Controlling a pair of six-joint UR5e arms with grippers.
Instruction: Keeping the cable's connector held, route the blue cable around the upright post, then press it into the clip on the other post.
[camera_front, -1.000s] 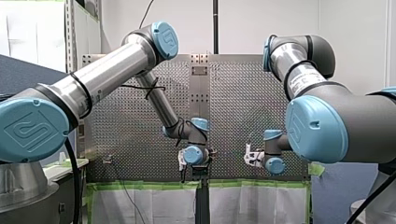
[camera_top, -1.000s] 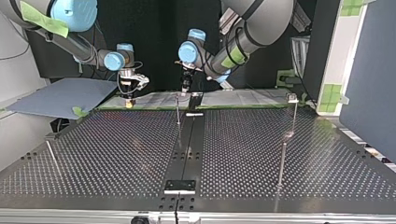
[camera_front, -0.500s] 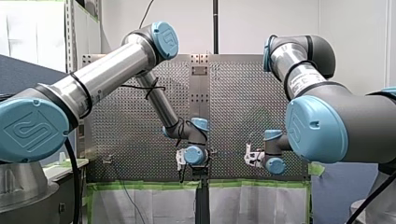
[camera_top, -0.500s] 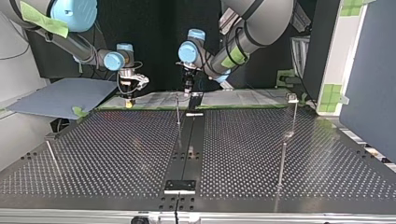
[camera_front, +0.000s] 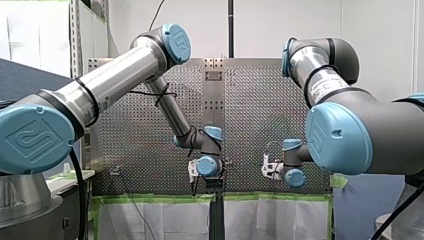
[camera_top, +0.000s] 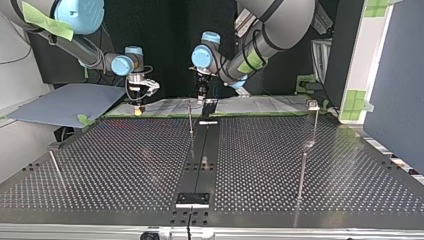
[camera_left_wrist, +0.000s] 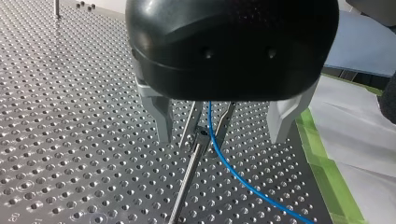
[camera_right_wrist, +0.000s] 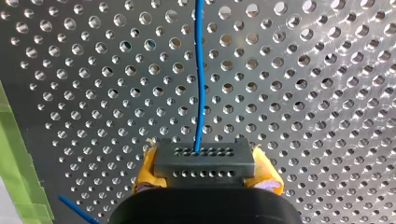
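Front view: perforated table (camera_front: 250, 110) edged with green tape (camera_front: 150, 198), white wall (camera_front: 200, 25) behind.

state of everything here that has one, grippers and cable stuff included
right gripper: shut on the connector
connector: held, plugged end facing away from the gripper
blue cable: leaves the connector straight, then passes the post's forked top; whether it is seated there, cannot tell
post: standing on the table, cable at its top
left gripper: open, straddling the post top and the cable, gripping neither
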